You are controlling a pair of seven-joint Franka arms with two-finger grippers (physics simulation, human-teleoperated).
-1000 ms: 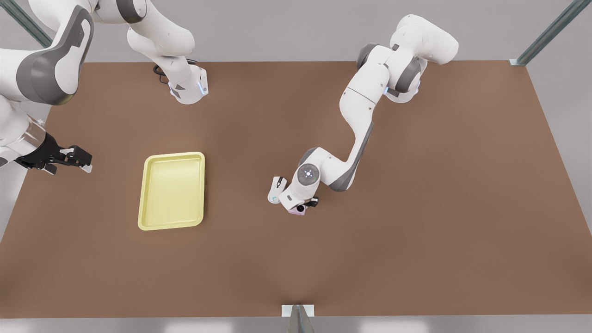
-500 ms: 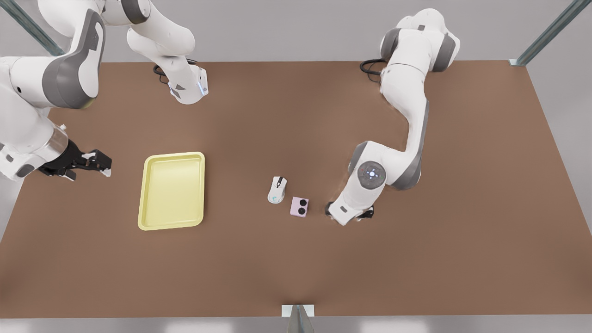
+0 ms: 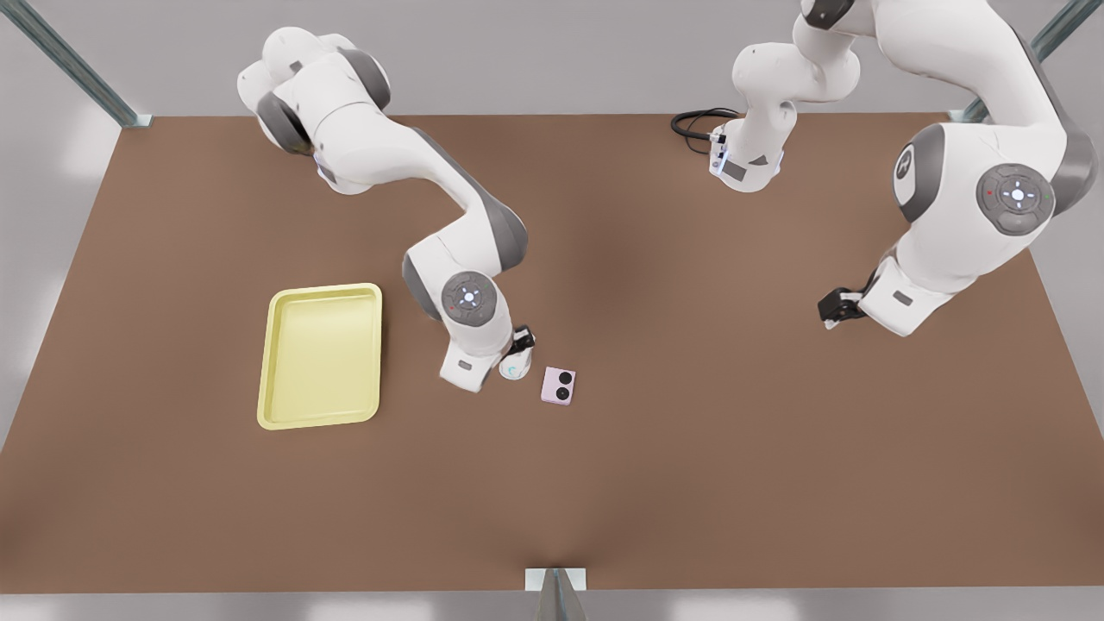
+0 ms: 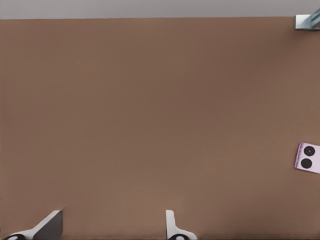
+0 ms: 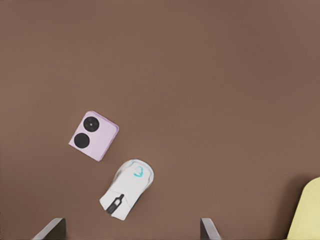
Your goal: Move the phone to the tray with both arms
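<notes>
The pale pink phone [image 3: 559, 385] lies flat on the brown table, two black circles up, just right of a white mouse [image 3: 515, 370]. The yellow tray [image 3: 319, 355] sits farther to the front view's left, with nothing in it. My right gripper [image 3: 520, 339] hovers above the mouse, open; in its wrist view the fingers [image 5: 55, 227] spread wide, with the phone [image 5: 93, 135] and the tray's corner [image 5: 306, 210] below. My left gripper [image 3: 835, 307] hangs open at the front view's right, far from the phone [image 4: 307, 157].
The white mouse [image 5: 126, 189] lies between phone and tray, almost under my right hand. A black cable [image 3: 694, 125] coils by the arm base at the back. A metal bracket [image 3: 556, 580] marks the table's near edge.
The arm at the front view's right has pulled away from the phone, rightward and upward. The other arm swung in from the far left to above the mouse. The phone stayed put.
</notes>
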